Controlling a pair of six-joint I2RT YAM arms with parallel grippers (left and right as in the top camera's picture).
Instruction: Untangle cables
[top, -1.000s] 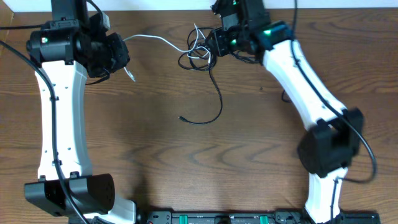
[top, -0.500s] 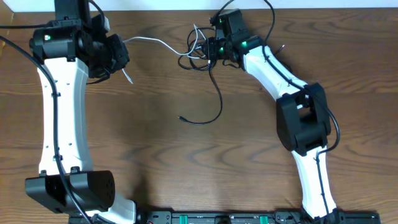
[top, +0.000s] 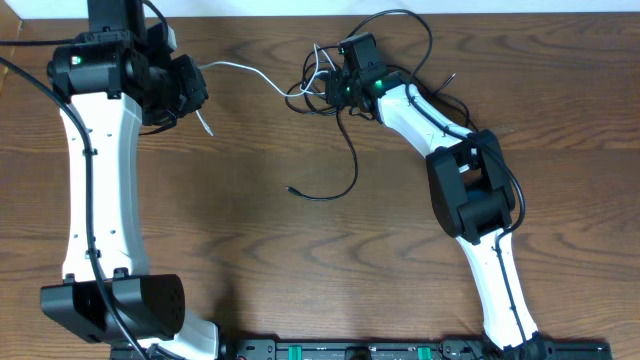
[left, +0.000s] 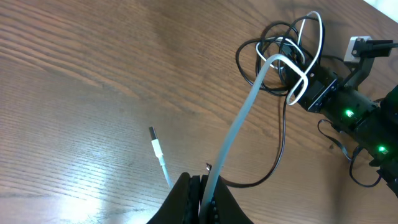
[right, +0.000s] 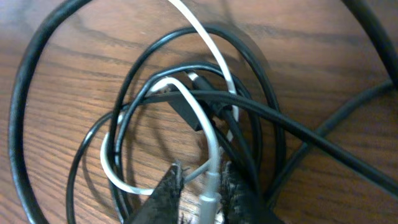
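Note:
The white cable (top: 250, 68) runs from my left gripper (top: 196, 96) rightward into the tangle (top: 318, 86). Its short free end (left: 158, 152) hangs below the left gripper (left: 202, 198), which is shut on the white cable (left: 239, 127). Looped black cables (right: 249, 81) wrap the white one in the tangle. One black tail (top: 345, 165) curls down to a plug (top: 291, 189). My right gripper (top: 338, 88) is down in the tangle. In the right wrist view the right gripper (right: 205, 186) stands narrowly open, straddling the white cable's plug end (right: 210, 190), with a gap at the left finger.
The arms' own thicker black wires (top: 415, 30) loop behind the right arm (top: 465, 185) near the table's back edge. The left arm (top: 95, 190) stretches along the left side. Bare wooden table (top: 260, 270) lies in front of the tangle.
The right arm has folded in and dropped its gripper onto the tangle, and its jaws have narrowed round the white cable. The left gripper has stayed put, still holding the white cable.

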